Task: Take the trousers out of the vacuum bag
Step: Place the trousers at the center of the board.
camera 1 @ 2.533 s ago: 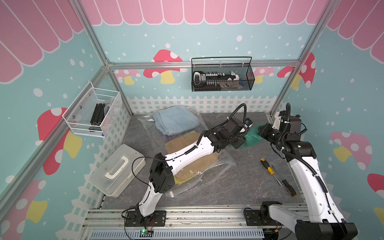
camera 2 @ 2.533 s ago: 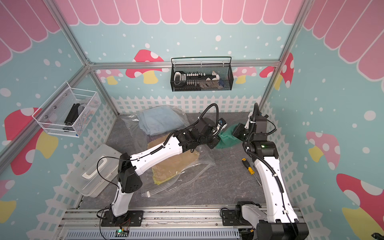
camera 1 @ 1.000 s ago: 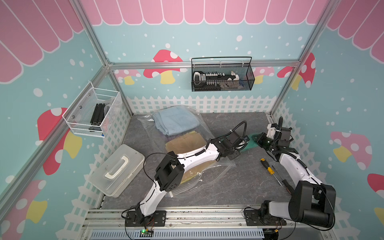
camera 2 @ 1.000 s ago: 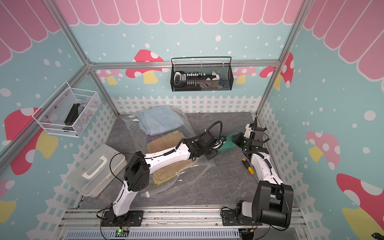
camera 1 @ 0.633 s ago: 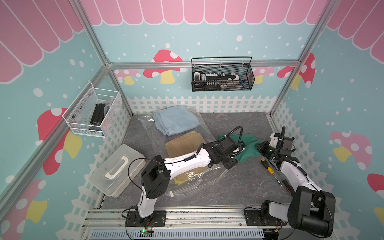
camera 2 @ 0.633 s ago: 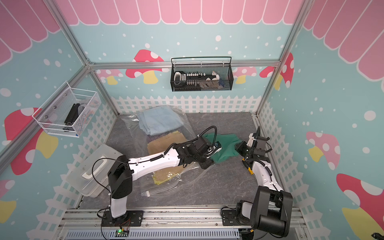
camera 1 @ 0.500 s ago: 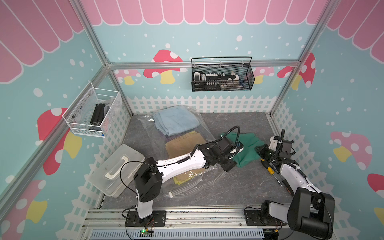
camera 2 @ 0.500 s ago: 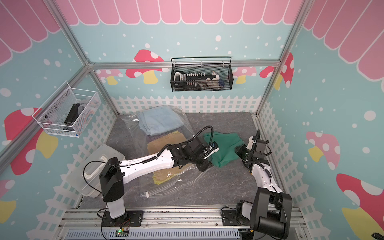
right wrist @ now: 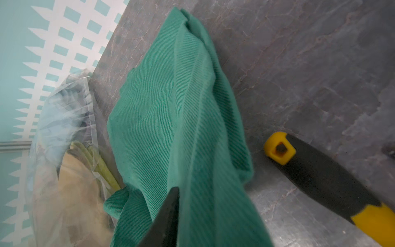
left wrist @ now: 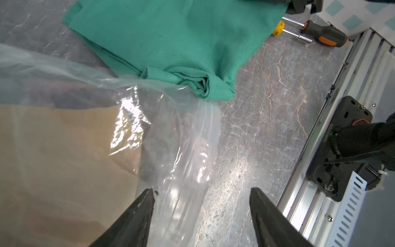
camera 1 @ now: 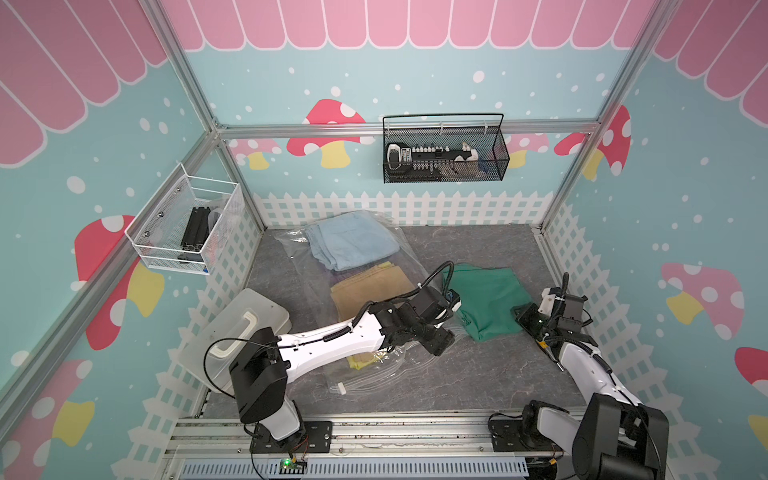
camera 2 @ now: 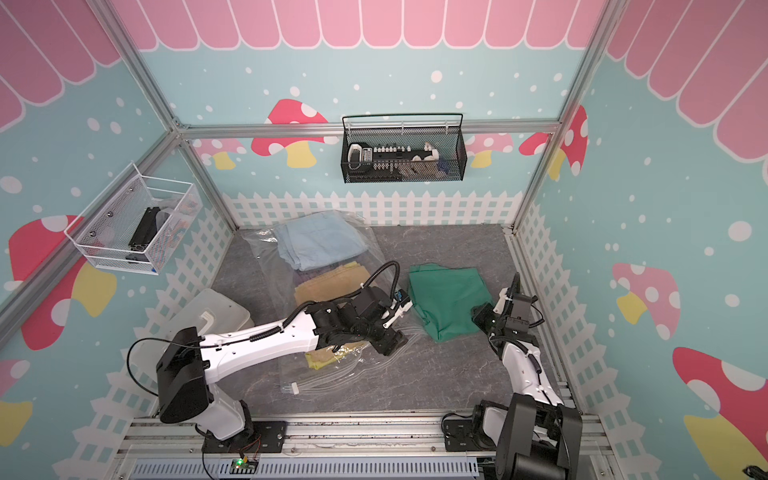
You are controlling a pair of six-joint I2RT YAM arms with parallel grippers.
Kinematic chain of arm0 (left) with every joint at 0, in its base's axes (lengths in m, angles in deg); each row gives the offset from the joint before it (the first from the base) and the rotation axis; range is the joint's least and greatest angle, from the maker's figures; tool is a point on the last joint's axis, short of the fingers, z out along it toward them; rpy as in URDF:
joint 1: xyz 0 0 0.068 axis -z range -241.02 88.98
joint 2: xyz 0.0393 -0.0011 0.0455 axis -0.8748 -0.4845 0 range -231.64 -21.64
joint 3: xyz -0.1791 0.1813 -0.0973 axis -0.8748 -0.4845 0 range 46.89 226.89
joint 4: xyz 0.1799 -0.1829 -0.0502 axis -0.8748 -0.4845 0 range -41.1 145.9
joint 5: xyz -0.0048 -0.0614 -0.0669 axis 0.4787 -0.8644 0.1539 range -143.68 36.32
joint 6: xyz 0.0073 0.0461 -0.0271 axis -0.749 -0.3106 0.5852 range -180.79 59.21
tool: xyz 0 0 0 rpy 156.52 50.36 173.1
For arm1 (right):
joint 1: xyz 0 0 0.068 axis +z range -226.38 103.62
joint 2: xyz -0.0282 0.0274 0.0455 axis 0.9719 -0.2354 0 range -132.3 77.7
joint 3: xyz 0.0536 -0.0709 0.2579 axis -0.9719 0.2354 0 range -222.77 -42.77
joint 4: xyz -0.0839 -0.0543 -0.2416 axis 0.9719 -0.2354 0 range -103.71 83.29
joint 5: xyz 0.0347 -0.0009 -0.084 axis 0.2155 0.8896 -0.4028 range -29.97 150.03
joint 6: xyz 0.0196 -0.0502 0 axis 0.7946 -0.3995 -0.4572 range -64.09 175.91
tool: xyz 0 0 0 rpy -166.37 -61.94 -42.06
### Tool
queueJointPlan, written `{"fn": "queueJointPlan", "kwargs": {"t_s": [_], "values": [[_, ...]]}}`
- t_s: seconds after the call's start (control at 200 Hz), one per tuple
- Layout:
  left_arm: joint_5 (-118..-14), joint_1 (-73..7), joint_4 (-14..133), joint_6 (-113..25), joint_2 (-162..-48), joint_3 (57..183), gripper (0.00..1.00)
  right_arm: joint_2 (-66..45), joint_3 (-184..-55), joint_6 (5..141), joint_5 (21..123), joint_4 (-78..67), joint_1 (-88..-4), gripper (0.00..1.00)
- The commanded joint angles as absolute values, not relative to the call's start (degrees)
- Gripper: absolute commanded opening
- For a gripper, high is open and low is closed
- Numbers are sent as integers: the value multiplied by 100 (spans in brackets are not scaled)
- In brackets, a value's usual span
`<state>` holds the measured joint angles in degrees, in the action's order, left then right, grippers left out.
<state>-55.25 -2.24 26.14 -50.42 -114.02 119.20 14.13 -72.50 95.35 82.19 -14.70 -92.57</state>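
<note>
Table (camera 1: 478, 374): the grey top carries everything. I judge the bare stretch on my right to be the drop spot.
Vacuum bag (camera 1: 386, 372): it lies flat with its open mouth toward my bases, so cloth can slide out along the table.
Light blue trousers (camera 1: 351, 239): deep at the bag's far end, so the hardest to reach.
Dark green trousers (camera 1: 486, 299): out of the bag, folded on bare table just beside its mouth.
Tan trousers (camera 1: 370, 289): under plastic and nearest the mouth, so probably next.
Yellow trousers (camera 1: 361, 360): an edge peeps out beneath the tan.
Left jaws: spread wide and empty, well above the bag's mouth, placed to reach in.
Right jaws: at the green cloth's near corner. Cloth lies along the one finger I can see, and I cannot tell whether it is pinched or let go.
Screwdriver (right wrist: 316, 171): just beside the green cloth, where it could snag.
</note>
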Motion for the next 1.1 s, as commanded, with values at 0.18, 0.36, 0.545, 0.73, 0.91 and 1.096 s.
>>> {"fn": "queueJointPlan", "kwargs": {"t_s": [0.18, 0.36, 0.545, 0.73, 0.91, 1.096], "values": [[-4713, -217, 2499, -4237, -10791, 11018, 71, 2009, -7515, 9111, 7429, -2853, -9291, 74], [-3597, -133, 2031, -3885, -10389, 10737, 71, 2211, -7825, 8928, 6895, -3541, -9291, 86], [-2569, 68, 1525, -3628, -10215, 10740, 77, 2508, -8035, 8843, 6803, -3842, -9291, 87], [-2292, 325, 1478, -3596, -10406, 10837, 84, 2723, -8041, 8904, 7093, -3846, -9284, 88], [-2711, 358, 2065, -3742, -10764, 10662, 69, 2943, -8139, 8796, 7555, -3869, -9248, 86], [-2702, 310, 2171, -3372, -11110, 10474, 13, 2959, -8232, 8746, 8152, -3790, -9111, 79]]}}
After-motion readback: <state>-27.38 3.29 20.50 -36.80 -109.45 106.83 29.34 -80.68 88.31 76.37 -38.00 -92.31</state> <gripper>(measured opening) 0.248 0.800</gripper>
